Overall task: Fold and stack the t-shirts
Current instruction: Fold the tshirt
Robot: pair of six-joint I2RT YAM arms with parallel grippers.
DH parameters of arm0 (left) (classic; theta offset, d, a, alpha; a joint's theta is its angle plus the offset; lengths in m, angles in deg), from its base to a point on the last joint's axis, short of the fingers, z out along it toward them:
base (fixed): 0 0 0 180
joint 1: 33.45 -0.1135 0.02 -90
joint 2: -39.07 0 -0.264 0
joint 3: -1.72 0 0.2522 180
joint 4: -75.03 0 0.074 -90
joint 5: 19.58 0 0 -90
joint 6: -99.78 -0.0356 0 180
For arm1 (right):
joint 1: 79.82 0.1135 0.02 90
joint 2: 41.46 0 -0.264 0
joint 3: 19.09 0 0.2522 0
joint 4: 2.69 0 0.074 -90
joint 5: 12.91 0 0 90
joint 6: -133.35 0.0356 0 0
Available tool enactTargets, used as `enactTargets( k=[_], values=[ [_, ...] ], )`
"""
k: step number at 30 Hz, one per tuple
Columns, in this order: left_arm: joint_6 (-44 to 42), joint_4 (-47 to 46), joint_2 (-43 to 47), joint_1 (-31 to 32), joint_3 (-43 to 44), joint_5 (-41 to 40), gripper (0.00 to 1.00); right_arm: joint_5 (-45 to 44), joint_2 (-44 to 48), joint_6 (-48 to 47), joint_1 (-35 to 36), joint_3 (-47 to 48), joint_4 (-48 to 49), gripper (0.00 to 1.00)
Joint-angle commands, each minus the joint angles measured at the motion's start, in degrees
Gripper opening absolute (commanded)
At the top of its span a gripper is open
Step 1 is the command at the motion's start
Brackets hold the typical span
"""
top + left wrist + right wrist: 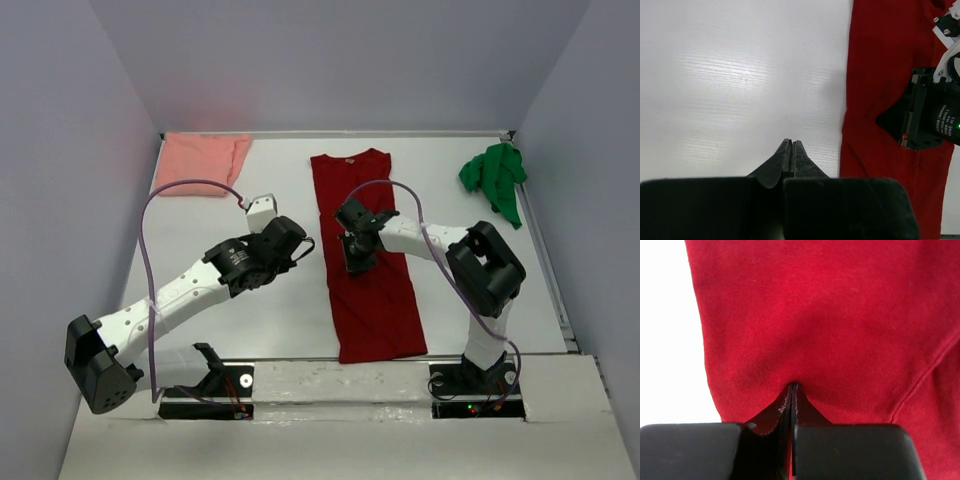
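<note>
Left gripper point(791, 142), closed and empty, hangs over the table point(740, 75); red shirt point(378, 300) at its three o'clock. Right gripper point(794, 385) closed, tips touching that shirt.

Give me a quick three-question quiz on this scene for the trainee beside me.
1. True or false: the left gripper holds the dark red t-shirt.
2. Where does the bright green t-shirt lie? A. crumpled near the table's far right corner B. under the left gripper C. folded at the near edge
3. Fill in: the right gripper, shut, is above the ___ t-shirt.
Key: 1. False; it is shut on nothing, over bare table. 2. A. 3. dark red.
</note>
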Motion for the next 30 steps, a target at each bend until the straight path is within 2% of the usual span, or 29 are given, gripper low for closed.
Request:
enactTargets(
  k=[1, 7, 11, 16, 19, 23, 27, 29, 30],
  values=[
    [-2.98, 0.55, 2.06, -1.44, 2.76, -2.30, 0.00, 5.01, -3.56, -2.16, 0.39, 4.51, 3.06, 0.00],
    [-3.85, -0.06, 2.06, -1.79, 2.14, -1.34, 0.00, 6.52, -10.85, -5.15, 0.39, 13.73, 0.78, 0.00],
    [-4.12, -0.33, 2.23, -1.88, 1.09, 0.16, 0.00, 4.67, -17.61, -5.59, -0.48, 24.26, -3.69, 0.00],
    [-5.17, -0.51, 3.28, -1.88, 0.21, 2.35, 0.00, 5.47, -19.39, -4.09, -3.31, 27.11, -4.32, 0.00],
    [-7.46, -1.04, 2.15, -1.88, -0.49, 3.94, 0.00, 3.88, -17.20, -4.80, -3.31, 26.23, -4.15, 0.00],
    [-7.29, 1.34, -1.71, -1.88, -0.32, 2.10, 0.00, 3.53, -11.23, -5.15, -3.31, 22.46, -3.53, 0.00],
    [-5.71, 3.20, -7.43, -1.88, -0.40, -0.45, 0.04, 1.77, 0.17, -3.84, -0.85, 16.49, -3.44, 0.00],
    [-6.32, -0.49, -8.58, -1.88, -2.42, 1.82, 0.11, 1.16, 4.06, -1.82, 1.08, 12.18, -3.71, 0.19],
    [-6.84, -1.98, -8.49, -2.05, -3.21, 3.23, 0.16, 1.59, 7.73, -1.20, 1.87, 10.43, -3.71, 0.41]
  ],
)
